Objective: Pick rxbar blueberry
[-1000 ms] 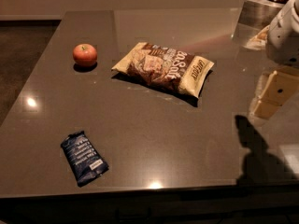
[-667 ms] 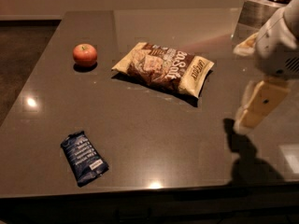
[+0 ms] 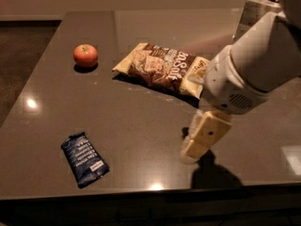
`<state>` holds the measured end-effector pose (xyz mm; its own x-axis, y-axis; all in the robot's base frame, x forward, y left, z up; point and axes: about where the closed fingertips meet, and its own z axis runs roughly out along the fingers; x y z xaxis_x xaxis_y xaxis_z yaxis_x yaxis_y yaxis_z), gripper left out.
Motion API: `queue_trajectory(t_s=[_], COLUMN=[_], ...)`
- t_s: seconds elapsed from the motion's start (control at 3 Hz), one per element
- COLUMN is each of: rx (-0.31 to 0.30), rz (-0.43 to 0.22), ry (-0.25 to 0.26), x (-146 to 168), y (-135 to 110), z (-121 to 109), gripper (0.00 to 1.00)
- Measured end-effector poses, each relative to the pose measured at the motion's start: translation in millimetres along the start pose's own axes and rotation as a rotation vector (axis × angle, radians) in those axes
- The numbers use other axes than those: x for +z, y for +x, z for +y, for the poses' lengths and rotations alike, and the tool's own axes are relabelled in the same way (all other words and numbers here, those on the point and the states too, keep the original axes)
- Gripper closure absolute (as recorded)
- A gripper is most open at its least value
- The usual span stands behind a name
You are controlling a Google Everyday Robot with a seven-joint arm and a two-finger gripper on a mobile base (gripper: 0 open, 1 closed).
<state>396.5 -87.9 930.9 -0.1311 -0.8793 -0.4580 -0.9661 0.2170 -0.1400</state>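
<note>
The rxbar blueberry is a flat dark navy wrapper with white text. It lies on the dark table near the front left edge. My gripper hangs from the white arm over the front right part of the table, well to the right of the bar and apart from it. It holds nothing that I can see.
A cream-and-brown chip bag lies at the middle back, partly behind my arm. A red apple sits at the back left. A pale box stands at the far right corner. The table's front edge runs just below the bar.
My arm and gripper have swung left and toward the front of the table, closer to the bar. The bar, bag and apple have not moved.
</note>
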Motion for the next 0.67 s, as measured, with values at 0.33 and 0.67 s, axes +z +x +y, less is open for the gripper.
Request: queue_trajectory(t_s=[0.33,0.67], rx=[-0.002,0.005], rz=[-0.051,-0.094], ry=[-0.044,-0.059], x=[28.5,49.3], y=[-35.8,-68.7], z=[16.7,28.7], gripper=[0.0,0.0])
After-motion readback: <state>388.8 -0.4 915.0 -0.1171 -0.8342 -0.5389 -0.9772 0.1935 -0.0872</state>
